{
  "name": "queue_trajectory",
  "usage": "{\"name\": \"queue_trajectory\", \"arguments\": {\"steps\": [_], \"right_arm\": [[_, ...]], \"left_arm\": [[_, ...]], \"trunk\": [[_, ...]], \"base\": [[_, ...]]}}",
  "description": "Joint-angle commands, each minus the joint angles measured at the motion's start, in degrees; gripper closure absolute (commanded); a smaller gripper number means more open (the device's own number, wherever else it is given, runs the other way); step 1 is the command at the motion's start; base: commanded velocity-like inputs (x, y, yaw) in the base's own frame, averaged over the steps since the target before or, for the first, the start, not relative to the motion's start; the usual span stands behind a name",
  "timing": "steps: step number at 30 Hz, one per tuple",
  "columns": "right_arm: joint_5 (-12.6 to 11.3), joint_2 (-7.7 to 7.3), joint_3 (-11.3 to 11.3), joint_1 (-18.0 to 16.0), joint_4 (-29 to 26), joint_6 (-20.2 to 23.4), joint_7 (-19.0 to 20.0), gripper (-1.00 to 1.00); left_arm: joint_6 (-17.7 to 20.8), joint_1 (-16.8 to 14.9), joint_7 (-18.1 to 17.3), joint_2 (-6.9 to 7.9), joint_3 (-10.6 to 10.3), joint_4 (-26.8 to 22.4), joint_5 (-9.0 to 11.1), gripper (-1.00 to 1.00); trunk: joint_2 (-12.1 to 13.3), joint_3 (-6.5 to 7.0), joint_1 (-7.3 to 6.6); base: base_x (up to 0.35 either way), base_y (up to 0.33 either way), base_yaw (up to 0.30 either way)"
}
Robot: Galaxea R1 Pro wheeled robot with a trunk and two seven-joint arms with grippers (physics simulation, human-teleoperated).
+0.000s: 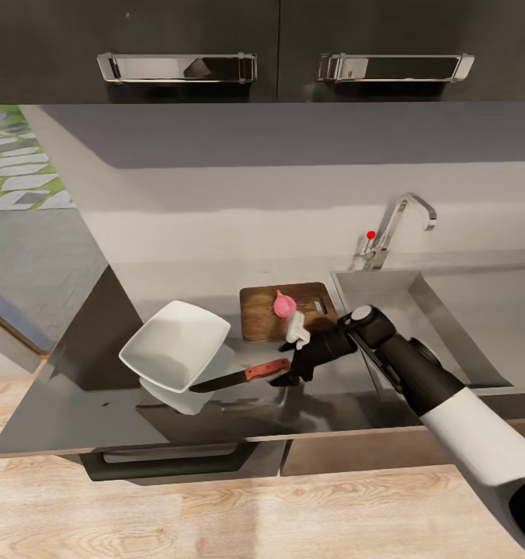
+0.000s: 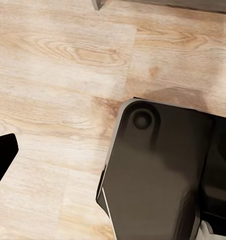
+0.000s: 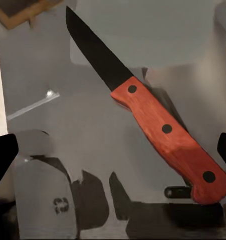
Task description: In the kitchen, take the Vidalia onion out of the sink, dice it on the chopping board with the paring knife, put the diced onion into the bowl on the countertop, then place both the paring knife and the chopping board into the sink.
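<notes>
Lying flat on the countertop: the paring knife [image 1: 243, 376], between the bowl and the right gripper.
Paring knife, appearance: short dark pointed blade [image 3: 97, 50]; reddish-orange handle [image 3: 170, 140] with three dark rivets; handle end widens into a rounded butt.
Paring knife, orientation: blade tip points toward the bowl and passes under its raised edge; handle end points toward the right gripper.
Bowl [image 1: 175, 344]: white, squarish with rounded corners and flaring sides; upright on the countertop, just left of the knife.
Chopping board [image 1: 286, 310]: dark brown wood with a slot-shaped handle hole; lies flat behind the knife, close beside the sink.
On the board: a small pink onion-like piece [image 1: 283, 304] with a pale stalk; the white block [image 1: 297, 329] at the board's front edge is part of the right gripper.
Countertop [image 1: 76, 404]: grey and glossy, mirroring the bowl and gripper.
Sink [image 1: 449, 310]: stainless basin to the right of the board; curved chrome tap [image 1: 398, 225] with a red knob [image 1: 370, 234] behind it.
Right arm: white forearm and black wrist reach from lower right, over the sink's front corner, toward the knife.
Right gripper [image 1: 282, 376]: lowered just beside the handle end; fingers spread wide, with the knife handle lying between them, not clasped.
Left gripper [image 2: 0, 160]: one dark fingertip over wooden floor [image 2: 57, 75]; its opening cannot be told.
</notes>
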Motion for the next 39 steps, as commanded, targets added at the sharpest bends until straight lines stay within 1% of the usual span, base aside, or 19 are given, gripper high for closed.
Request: {"name": "queue_trajectory", "arguments": {"steps": [1,4,9,13,20,31,39], "right_arm": [[0.3,-0.06,0.05,-0.05,0.47,-0.02,0.28,-1.0],[0.33,-0.24,0.09,-0.05,2.52,-1.74,0.28,-1.0],[0.38,-0.31,0.1,-0.07,3.52,-3.04,0.32,-1.0],[0.84,-0.32,0.1,-0.05,3.69,-3.26,0.34,-1.0],[2.39,-0.24,0.17,-0.05,3.77,-3.42,0.37,-1.0],[2.79,-0.21,0.19,-0.05,3.78,-3.44,0.3,-1.0],[2.78,-0.14,0.19,-0.07,3.78,-3.4,0.34,-1.0]], "left_arm": [[-0.12,-0.01,0.56,0.1,-0.42,-0.12,0.24,-1.0],[-0.12,-0.01,0.56,0.1,-0.42,-0.07,0.25,-1.0],[-0.12,-0.01,0.56,0.1,-0.42,-0.09,0.24,-1.0],[-0.12,-0.01,0.56,0.1,-0.42,-0.11,0.24,-1.0],[-0.12,-0.01,0.56,0.1,-0.42,-0.12,0.25,-1.0],[-0.12,-0.01,0.56,0.1,-0.42,-0.14,0.22,-1.0],[-0.12,-0.01,0.56,0.1,-0.42,-0.14,0.22,-1.0]], "trunk": [[-0.1,-0.08,0.03],[-0.1,-0.08,0.03],[-0.1,-0.08,0.03],[-0.1,-0.08,0.03],[-0.1,-0.08,0.03],[-0.1,-0.08,0.03],[-0.1,-0.08,0.03]], "base": [[0.0,0.0,0.0],[0.0,0.0,0.0],[0.0,0.0,0.0],[0.027,0.0,0.0],[0.104,0.0,0.0],[0.16,0.0,0.0],[0.038,0.0,0.0]]}}
